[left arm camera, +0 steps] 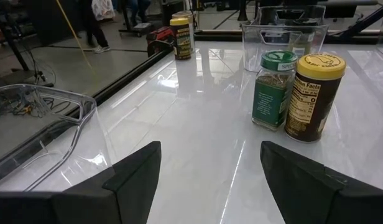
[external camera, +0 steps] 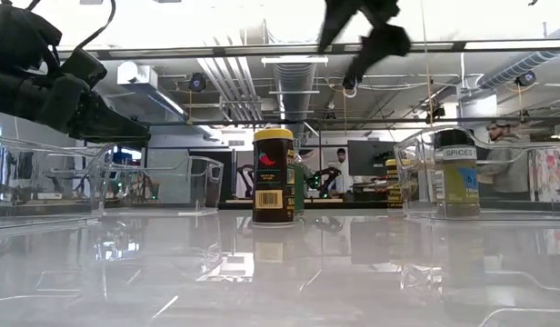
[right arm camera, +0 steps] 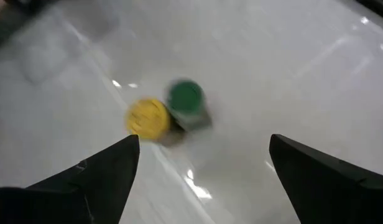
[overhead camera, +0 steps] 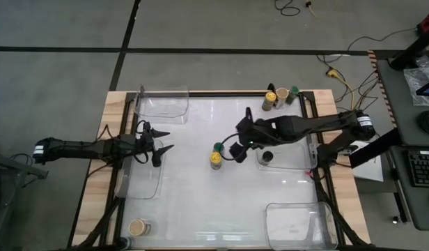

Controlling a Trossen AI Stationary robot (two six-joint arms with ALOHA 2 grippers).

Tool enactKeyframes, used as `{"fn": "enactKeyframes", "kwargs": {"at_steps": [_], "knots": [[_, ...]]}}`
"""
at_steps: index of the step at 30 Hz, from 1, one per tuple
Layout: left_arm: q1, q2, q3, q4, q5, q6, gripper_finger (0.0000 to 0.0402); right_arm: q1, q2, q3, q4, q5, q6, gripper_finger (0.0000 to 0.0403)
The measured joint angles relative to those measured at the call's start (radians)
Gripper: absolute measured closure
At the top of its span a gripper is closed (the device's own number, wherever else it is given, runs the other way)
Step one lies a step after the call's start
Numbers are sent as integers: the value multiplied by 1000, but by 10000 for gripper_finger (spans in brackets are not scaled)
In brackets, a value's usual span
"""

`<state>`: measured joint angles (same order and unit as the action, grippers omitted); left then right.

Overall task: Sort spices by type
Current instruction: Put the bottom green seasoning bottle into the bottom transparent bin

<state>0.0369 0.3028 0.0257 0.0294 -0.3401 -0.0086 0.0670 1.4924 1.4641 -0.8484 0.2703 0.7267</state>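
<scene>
Two spice jars stand upright side by side mid-table: a green-lidded one (overhead camera: 218, 147) (left arm camera: 275, 90) and a yellow-lidded one (overhead camera: 215, 160) (external camera: 273, 177) (left arm camera: 314, 96). In the right wrist view their lids show from above, green (right arm camera: 185, 96) and yellow (right arm camera: 148, 117). My right gripper (overhead camera: 237, 139) (right arm camera: 204, 146) is open and hangs in the air above and just right of them (external camera: 366, 36), touching nothing. My left gripper (overhead camera: 161, 142) (left arm camera: 210, 149) is open and waits over the table's left side, pointing toward the pair. A black-lidded jar (overhead camera: 267, 157) (external camera: 457, 173) stands in the right tray.
Three jars (overhead camera: 278, 95) stand at the far edge and a tan-lidded jar (overhead camera: 138, 226) at the near left corner. Clear trays sit at the far left (overhead camera: 162, 104), left (overhead camera: 141, 178), right (overhead camera: 287, 164) and near right (overhead camera: 294, 219). People stand in the room behind.
</scene>
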Motion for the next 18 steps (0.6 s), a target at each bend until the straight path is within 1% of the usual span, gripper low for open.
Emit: {"fn": "enactKeyframes", "kwargs": {"at_steps": [2,8,18], "knots": [[0,-2,0,0,0,0,141,-5,20,29,13,-11,-45,60],[0,2,0,0,0,0,141,-5,99,100,20,-17,-263,75],[0,5,0,0,0,0,141,-12,227,207,12,-42,-321,92]]}}
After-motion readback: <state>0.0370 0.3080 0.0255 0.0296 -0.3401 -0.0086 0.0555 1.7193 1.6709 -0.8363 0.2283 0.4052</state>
